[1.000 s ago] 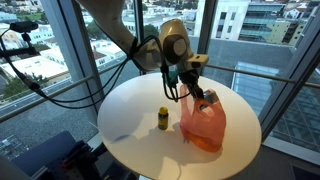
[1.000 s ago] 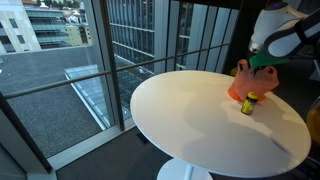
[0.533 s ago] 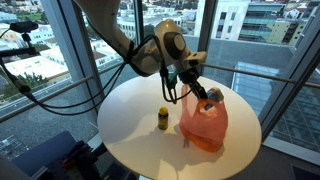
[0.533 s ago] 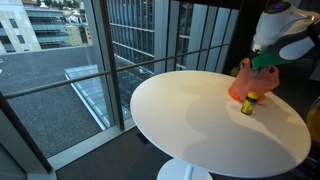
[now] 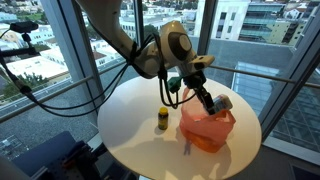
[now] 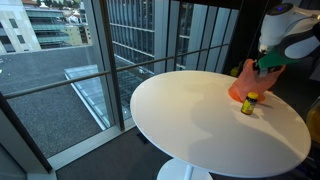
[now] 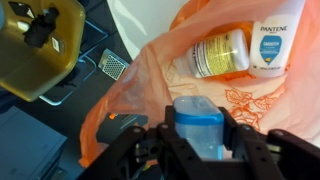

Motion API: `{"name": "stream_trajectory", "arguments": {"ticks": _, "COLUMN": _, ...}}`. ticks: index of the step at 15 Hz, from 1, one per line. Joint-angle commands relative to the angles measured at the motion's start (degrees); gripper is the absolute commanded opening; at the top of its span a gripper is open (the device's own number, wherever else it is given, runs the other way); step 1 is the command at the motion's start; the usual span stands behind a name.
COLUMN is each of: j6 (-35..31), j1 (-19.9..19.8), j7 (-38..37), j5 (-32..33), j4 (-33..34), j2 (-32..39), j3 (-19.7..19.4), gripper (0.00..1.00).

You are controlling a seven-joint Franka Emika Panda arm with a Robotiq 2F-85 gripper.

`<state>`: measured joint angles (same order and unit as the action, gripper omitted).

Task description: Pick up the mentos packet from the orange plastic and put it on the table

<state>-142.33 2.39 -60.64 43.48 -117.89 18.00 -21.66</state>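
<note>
My gripper point(image 7: 200, 140) is shut on the mentos packet point(image 7: 198, 128), a translucent container with a blue rim, and holds it just above the orange plastic bag point(image 7: 160, 75). In an exterior view the gripper point(image 5: 212, 101) is at the top of the orange bag point(image 5: 205, 130) with the pale packet point(image 5: 223, 102) in it. In an exterior view the bag point(image 6: 242, 85) sits at the far right of the round white table point(image 6: 200, 120), with the gripper point(image 6: 266, 66) above it.
A small yellow bottle point(image 5: 163, 120) stands on the table beside the bag; it also shows in an exterior view point(image 6: 251, 102). Inside the bag lie a Pantene bottle point(image 7: 277, 45) and a yellow-labelled bottle point(image 7: 220, 52). Glass walls surround the table.
The gripper has shifted a little sideways over the bag's opening with the mentos packet in it. The bag's top has been pulled and sagged open.
</note>
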Motion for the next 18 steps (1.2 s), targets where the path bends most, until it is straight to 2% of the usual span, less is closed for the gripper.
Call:
{"name": "stream_trajectory", "arguments": {"ticks": 1, "j6": 3.00, "j1": -2.76, "j7": -0.16, "j5": 1.36, "j4": 0.07, "j2": -1.68, "j3": 1.50, "gripper": 0.19}}
{"name": "stream_trajectory", "arguments": {"ticks": 5, "j6": 3.42, "j1": -4.89, "j7": 2.29, "j5": 0.19, "j4": -1.51, "j2": -3.71, "j3": 2.54, "gripper": 0.19}}
{"name": "stream_trajectory", "arguments": {"ticks": 11, "j6": -1.06, "j1": -6.99, "j7": 8.48, "j5": -1.96, "j4": -8.06, "j2": -10.42, "j3": 6.13, "gripper": 0.19}}
{"name": "stream_trajectory", "arguments": {"ticks": 18, "j6": -5.26, "j1": -6.62, "j7": 16.45, "j5": -6.66, "j4": -17.34, "j2": -19.27, "j3": 10.27, "gripper": 0.19}}
